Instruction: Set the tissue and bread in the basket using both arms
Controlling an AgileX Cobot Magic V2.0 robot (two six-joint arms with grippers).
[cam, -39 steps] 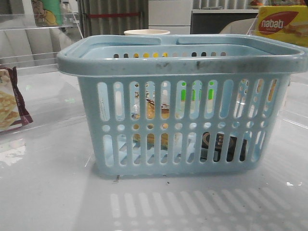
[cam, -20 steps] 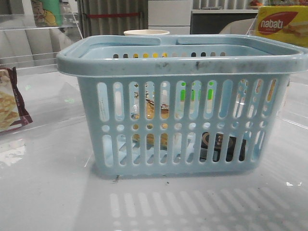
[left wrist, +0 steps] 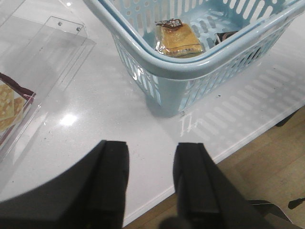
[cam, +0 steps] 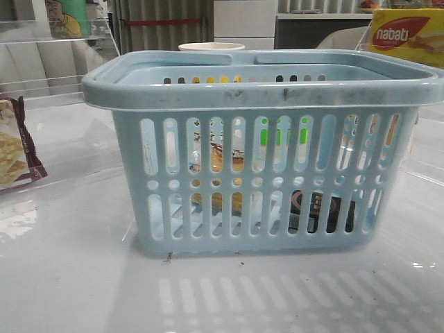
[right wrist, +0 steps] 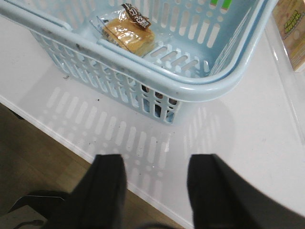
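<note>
the bread point(left wrist: 177, 40) and tissue point(cam: 320, 211) lie inside the basket point(cam: 257, 94) near the worktop's front edge. the left gripper point(left wrist: 150, 179) and right gripper point(right wrist: 155, 191) hang apart from it, both spread open and empty.

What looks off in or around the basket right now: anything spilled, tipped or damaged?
Nothing stands out. The basket sits upright on the table, its rim only scuffed. The bread lies flat inside, bag intact, and the tissue shows through the slots at the bottom. Both tools, left and right, are open and empty.
</note>
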